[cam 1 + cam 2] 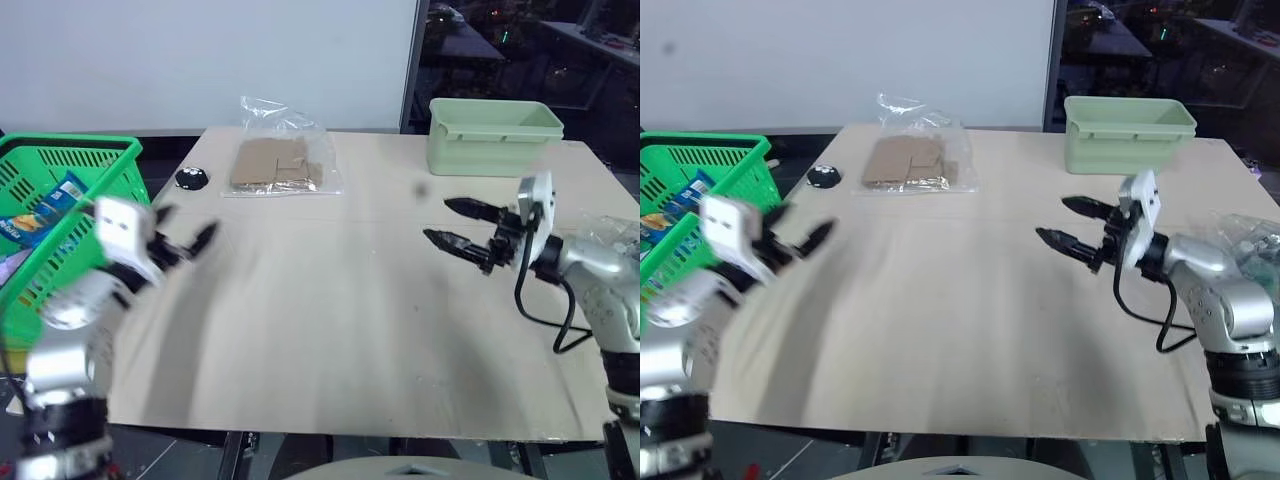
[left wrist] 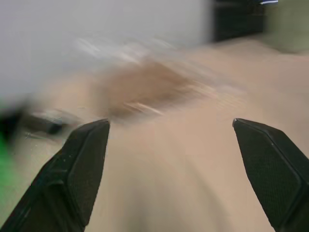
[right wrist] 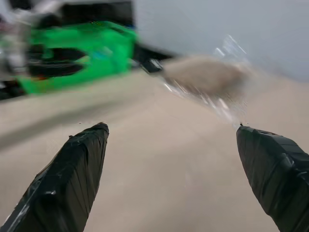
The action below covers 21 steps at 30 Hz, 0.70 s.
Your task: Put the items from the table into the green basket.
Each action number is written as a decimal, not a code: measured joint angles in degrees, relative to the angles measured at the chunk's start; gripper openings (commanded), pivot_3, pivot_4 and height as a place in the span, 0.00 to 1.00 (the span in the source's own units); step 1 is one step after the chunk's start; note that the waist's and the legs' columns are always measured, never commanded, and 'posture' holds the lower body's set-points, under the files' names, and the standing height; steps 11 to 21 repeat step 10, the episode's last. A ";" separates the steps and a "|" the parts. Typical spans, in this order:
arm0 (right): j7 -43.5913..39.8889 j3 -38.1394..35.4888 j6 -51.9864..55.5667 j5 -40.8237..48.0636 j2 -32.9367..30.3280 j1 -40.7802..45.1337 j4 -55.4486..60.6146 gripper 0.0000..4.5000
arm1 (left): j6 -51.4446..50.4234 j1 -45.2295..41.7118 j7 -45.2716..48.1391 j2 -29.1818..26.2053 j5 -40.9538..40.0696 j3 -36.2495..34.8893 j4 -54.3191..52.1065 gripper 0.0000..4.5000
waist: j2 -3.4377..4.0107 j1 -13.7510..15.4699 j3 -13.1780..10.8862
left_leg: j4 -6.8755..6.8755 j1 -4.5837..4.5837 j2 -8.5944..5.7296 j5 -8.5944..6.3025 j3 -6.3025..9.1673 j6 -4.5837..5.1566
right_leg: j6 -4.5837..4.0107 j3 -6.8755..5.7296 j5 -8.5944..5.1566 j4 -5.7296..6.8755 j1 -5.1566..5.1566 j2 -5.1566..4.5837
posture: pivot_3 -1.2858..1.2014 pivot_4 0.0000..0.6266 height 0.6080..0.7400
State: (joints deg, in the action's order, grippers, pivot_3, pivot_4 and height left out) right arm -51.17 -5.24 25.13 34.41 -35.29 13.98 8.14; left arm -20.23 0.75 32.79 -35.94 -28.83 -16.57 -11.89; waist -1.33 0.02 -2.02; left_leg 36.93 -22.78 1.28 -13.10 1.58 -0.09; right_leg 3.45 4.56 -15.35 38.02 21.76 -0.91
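The clear bag of brown card pieces [image 1: 278, 165] lies ahead of both spread, empty grippers [image 1: 185, 243] [image 1: 462, 225]. Likely light, slippery film: pinch an edge.

Looked like a lab or test room: bare pale table [image 1: 350, 330] against a plain white wall [image 1: 200, 60], dark cluttered workbenches [image 1: 590, 40] behind.

A pale green, solid-walled rectangular plastic tub [image 1: 493, 133] stood upright with its open top showing a thick rim. Behind the tub and off to one side rose a plain white wall panel [image 1: 200, 60]. Directly behind the tub lay a dark area with a few small coloured lights [image 1: 505, 35]; what stood there could not be made out.
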 measured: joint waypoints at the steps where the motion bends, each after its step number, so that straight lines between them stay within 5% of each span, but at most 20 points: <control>1: -0.62 0.49 -4.42 -3.64 -0.05 -2.95 -1.88 1.00 | -0.01 3.20 0.24 0.06 2.19 3.89 -3.04 0.93 | 0.04 0.04 0.02 | 0.00 0.08 0.00 0.00 -0.01 0.00 | -0.01 0.01 -0.01 0.00 -0.05 0.03 | 0.54 0.00 1.00; 8: -1.03 2.32 -19.62 -13.93 2.72 -11.55 -12.87 1.00 | 2.42 10.39 1.75 5.98 7.88 14.44 -3.69 0.93 | 0.50 -0.36 0.06 | 0.25 0.14 -0.02 0.01 -0.18 0.00 | -0.07 0.17 -0.18 -0.01 -0.10 0.10 | 0.53 0.00 1.00; 21: -0.93 2.27 -22.15 -15.01 3.06 -12.38 -13.91 1.00 | 3.15 10.25 1.46 6.92 8.59 14.80 -3.65 0.93 | 0.57 -0.62 0.06 | 0.29 0.15 -0.03 0.02 -0.22 0.00 | 0.00 0.24 -0.22 -0.01 -0.11 0.09 | 0.53 0.00 1.00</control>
